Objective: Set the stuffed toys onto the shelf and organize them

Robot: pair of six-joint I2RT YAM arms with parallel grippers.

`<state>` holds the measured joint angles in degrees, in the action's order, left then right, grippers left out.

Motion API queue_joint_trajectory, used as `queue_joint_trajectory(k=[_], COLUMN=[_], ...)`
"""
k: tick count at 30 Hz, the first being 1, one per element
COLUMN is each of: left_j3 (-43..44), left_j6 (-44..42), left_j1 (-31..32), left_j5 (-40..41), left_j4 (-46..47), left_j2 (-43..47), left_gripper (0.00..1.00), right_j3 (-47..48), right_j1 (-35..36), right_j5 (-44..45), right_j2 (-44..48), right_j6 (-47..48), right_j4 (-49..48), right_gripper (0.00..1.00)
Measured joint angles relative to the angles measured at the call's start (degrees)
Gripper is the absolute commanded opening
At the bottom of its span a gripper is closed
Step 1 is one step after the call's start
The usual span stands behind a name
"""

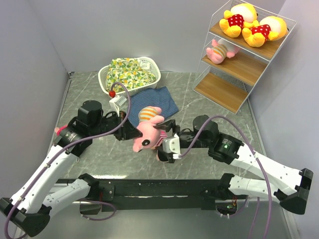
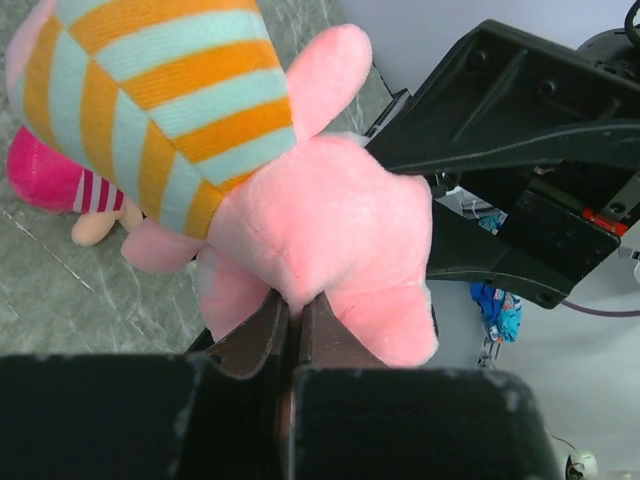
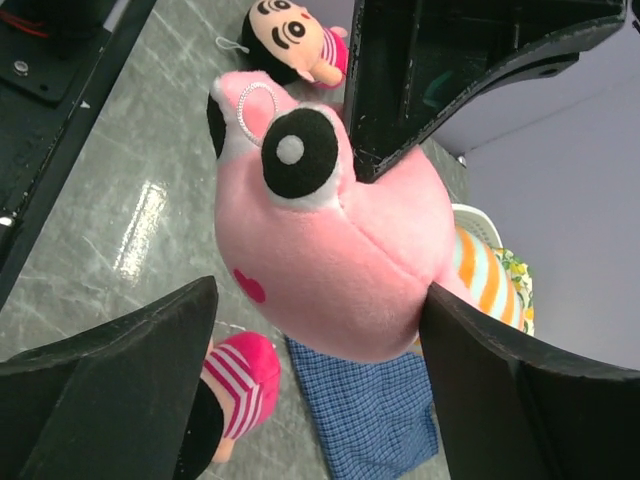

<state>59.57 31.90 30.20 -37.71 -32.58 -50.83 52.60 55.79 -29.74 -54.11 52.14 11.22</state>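
Left jaws pinch the pink piglet; parted right jaws flank its head.

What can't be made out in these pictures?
- Top view: fingertips of the left end effector, hidden behind the held piglet.
- Right wrist view: striped-shirt doll, face hidden by a finger of the right end effector.
- Right wrist view: other doll, body cut off behind the left end effector.
- Top view: shelf piglet, face too small to read.
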Motion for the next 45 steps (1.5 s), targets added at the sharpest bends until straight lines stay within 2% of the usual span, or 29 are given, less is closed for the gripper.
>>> queue_joint_trajectory(k=[3, 4, 6, 7, 8, 9, 11, 12, 15, 16, 17, 18, 19, 20, 21, 23, 24, 27, 31, 34, 38, 41, 45], left_j3=[-0.1, -0.1, -0.2, -0.2, -0.2, -0.2, -0.2, -0.3, -0.5, -0.6, -0.7, -0.7, -0.7, -0.7, -0.7, -0.5, 0.0, 4.1, 12.2, 14.1, 13.0, 10.1, 5.6], left_j6=[0.0, 0.1, 0.2, 0.2, 0.2, 0.2, 0.3, 0.3, 0.5, 0.5, 0.5, 0.5, 0.5, 0.5, 0.7, 0.1, 0.0, -1.4, -3.6, -5.5, -8.2, -10.2, -12.2], left_j1=[0.0, 0.0, 0.0, 0.0, 0.0, 0.0, -0.1, -0.2, -0.2, -0.2, -0.3, -0.3, -0.3, -0.3, -0.3, -0.3, -0.3, -0.2, 0.0, 0.0, 0.0, 0.0, 0.0], left_j5=[-0.4, -0.5, -0.9, -1.0, -1.0, -1.1, -1.1, -1.2, -1.4, -1.5, -1.5, -1.5, -1.5, -1.4, -1.3, -0.7, 0.1, 4.3, 13.7, 20.2, 23.7, 23.9, 24.0], left_j4=[-0.3, -0.3, -0.3, -0.3, -0.4, -0.5, -0.5, -0.3, 0.1, 0.2, 0.2, 0.1, 0.1, 0.1, 0.2, 0.1, 0.0, -1.6, -0.4, 2.9, 5.7, 7.3, 8.8], left_j2=[0.3, 0.4, 0.5, 0.6, 0.7, 0.7, 0.8, 0.8, 0.8, 0.7, 0.7, 0.6, 0.4, 0.3, 0.0, -0.4, -0.8, -2.3, -2.6, 0.1, 4.0, 6.7, 9.2], left_gripper=[0.01, 0.01, 0.01, 0.01, 0.01, 0.01, 0.01, 0.01, 0.01, 0.03, 0.09, 0.19, 0.43, 0.53, 0.69, 0.79, 0.88, 0.99, 0.96, 0.96, 0.96, 0.96, 0.96], right_j3=[1.1, 1.4, 2.1, 2.2, 2.2, 2.2, 2.2, 2.2, 2.0, 1.5, 0.9, 0.4, -0.3, -0.7, -1.3, -1.8, -2.2, -2.5, -3.1, -3.1, 5.6, 13.8, 20.1], right_j1=[2.0, 2.5, 3.8, 4.2, 4.7, 5.0, 5.5, 5.7, 6.2, 6.3, 6.4, 6.4, 6.4, 6.4, 6.5, 6.6, 6.7, 6.7, 7.3, 7.2, 5.5, 4.5, 3.8], right_j5=[2.6, 3.3, 4.9, 5.4, 6.2, 6.7, 7.7, 8.1, 8.9, 9.1, 9.2, 9.1, 9.1, 9.1, 9.0, 8.9, 8.9, 9.0, 9.3, 11.6, 16.9, 19.3, 21.6], right_j2=[-1.2, -1.4, -2.2, -2.5, -2.8, -2.9, -3.2, -3.3, -3.3, -3.2, -3.0, -2.8, -2.6, -2.3, -2.2, -2.1, -2.1, -2.1, -0.7, 0.8, -2.4, -6.5, -9.6], right_j6=[0.5, 0.5, 0.5, 0.5, 0.3, 0.3, 0.0, -0.3, -1.2, -1.7, -1.9, -2.2, -2.8, -3.4, -4.6, -6.7, -8.5, -14.8, -23.7, -31.4, -44.7, -53.3, -62.9], right_j4=[0.4, 0.4, 0.3, 0.2, 0.0, 0.0, -0.3, -0.4, -0.6, -1.2, -1.8, -2.3, -3.2, -3.8, -4.5, -5.1, -5.9, -7.8, -11.3, -11.9, -6.5, -3.5, 1.3], right_gripper=[0.73, 0.65, 0.56, 0.47, 0.42, 0.28, 0.13, 0.01, 0.00, 0.00, 0.00, 0.00, 0.00, 0.00, 0.00, 0.00, 0.00, 0.00, 0.00, 0.00, 0.00, 0.00, 0.00])
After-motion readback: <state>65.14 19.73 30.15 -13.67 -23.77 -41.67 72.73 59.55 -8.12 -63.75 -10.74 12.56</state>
